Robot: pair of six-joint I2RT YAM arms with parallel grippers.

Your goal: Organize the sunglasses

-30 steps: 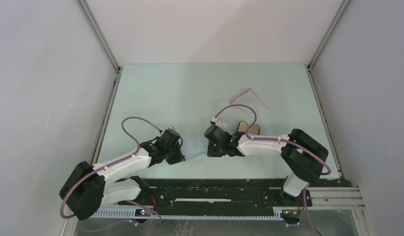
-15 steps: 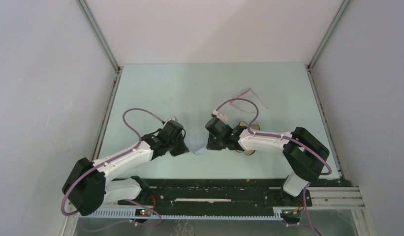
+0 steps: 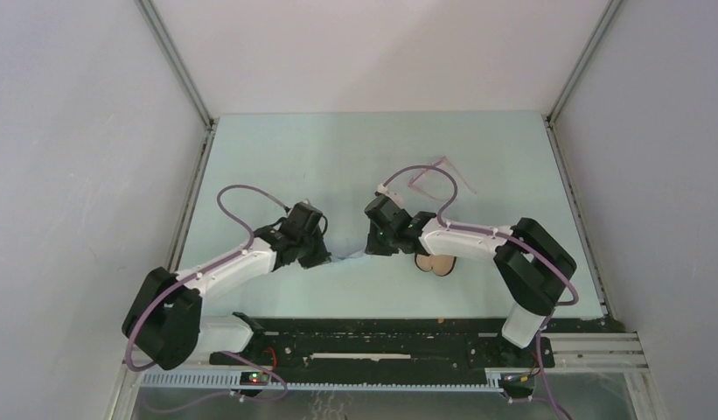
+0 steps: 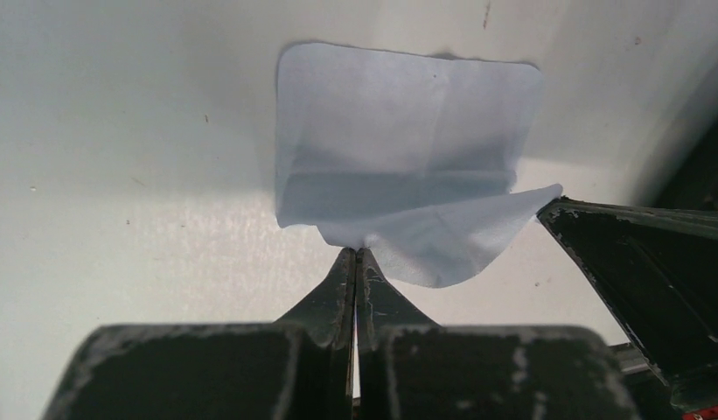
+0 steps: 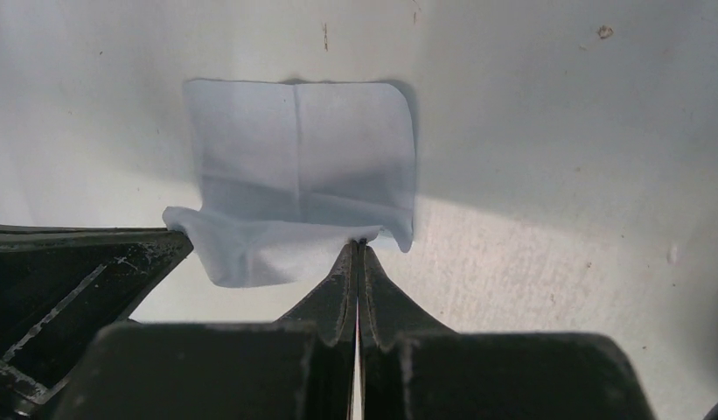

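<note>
Pale green table (image 3: 276, 166), white walls round it; near the front edge the left gripper (image 4: 357, 254) is clamped tight on the near edge of the light blue cloth (image 4: 407, 149). The right gripper (image 5: 359, 247) faces it from 3 o'clock and is pinched on the same cloth, whose near edge is lifted while the far part lies flat. A tan-lined case (image 3: 435, 263) sits at 4 o'clock of the right gripper, mostly hidden under that arm, and the sunglasses (image 3: 460, 179) lie on the table well apart at 1 o'clock, untouched.
</note>
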